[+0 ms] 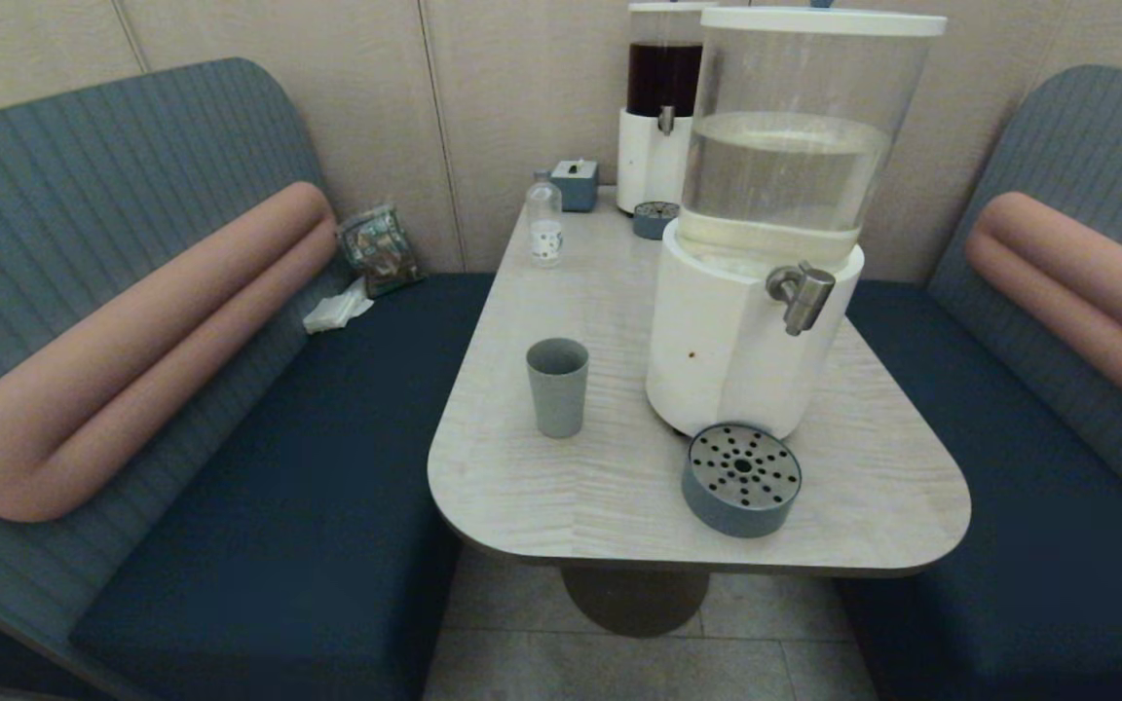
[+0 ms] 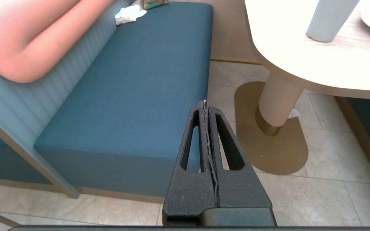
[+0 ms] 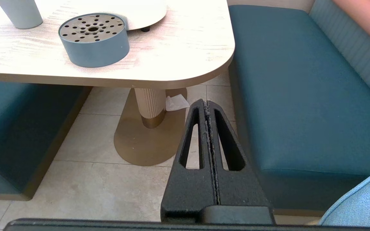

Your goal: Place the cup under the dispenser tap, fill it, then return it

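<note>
The grey-blue cup (image 1: 557, 386) stands upright on the pale table (image 1: 619, 487), left of the big white-based dispenser (image 1: 751, 321). Its lower part also shows in the left wrist view as the cup (image 2: 328, 21), and as the cup (image 3: 19, 12) in the right wrist view. The dispenser tap (image 1: 800, 292) is a bent steel spout pointing down over the table's right part. Neither arm shows in the head view. My left gripper (image 2: 205, 104) hangs low beside the left bench, shut and empty. My right gripper (image 3: 205, 103) hangs low by the right bench, shut and empty.
A round grey-blue drip tray (image 1: 742, 479) with a perforated steel top sits at the table's front, also visible as the tray (image 3: 93, 40). A small clear bottle (image 1: 544, 217), a tissue box (image 1: 576, 183) and a dark-liquid dispenser (image 1: 663, 107) stand at the back. Blue benches flank the table.
</note>
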You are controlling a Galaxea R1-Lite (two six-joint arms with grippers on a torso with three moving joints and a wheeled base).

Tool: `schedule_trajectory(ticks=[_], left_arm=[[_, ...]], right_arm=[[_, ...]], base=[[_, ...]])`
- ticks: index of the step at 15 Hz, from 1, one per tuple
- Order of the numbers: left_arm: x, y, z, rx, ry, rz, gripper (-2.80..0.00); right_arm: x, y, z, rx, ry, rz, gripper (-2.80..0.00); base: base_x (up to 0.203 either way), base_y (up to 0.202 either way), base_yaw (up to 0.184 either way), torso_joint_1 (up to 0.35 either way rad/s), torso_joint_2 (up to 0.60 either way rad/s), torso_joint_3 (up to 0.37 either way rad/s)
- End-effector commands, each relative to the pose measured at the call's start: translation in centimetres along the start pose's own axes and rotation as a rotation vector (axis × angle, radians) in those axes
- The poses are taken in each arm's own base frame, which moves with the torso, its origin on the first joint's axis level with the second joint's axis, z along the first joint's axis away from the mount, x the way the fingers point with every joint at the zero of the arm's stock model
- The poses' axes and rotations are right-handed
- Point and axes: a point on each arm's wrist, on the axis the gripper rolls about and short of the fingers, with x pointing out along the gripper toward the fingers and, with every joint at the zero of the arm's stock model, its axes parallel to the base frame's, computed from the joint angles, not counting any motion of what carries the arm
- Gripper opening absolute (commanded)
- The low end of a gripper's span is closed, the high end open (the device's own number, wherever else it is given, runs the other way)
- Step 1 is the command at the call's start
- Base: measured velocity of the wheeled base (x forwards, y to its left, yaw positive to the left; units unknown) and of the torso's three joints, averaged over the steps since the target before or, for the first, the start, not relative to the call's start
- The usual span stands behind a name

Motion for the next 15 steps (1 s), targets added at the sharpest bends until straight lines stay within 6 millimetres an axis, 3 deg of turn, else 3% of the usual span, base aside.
schedule_trajectory(ticks=[1,15], left_arm=[[0.02,0.0,-0.04,0.0,0.003,0.001,-2.8],[0.02,0.0,-0.04,0.0,0.003,0.001,-2.8]], right_arm=[[0.0,0.0,0.01,0.0,-0.001,0.0,-2.8],[0.0,0.0,0.01,0.0,-0.001,0.0,-2.8]], base=[[0.0,0.0,0.0,0.0,0.0,0.0],[0.0,0.0,0.0,0.0,0.0,0.0]])
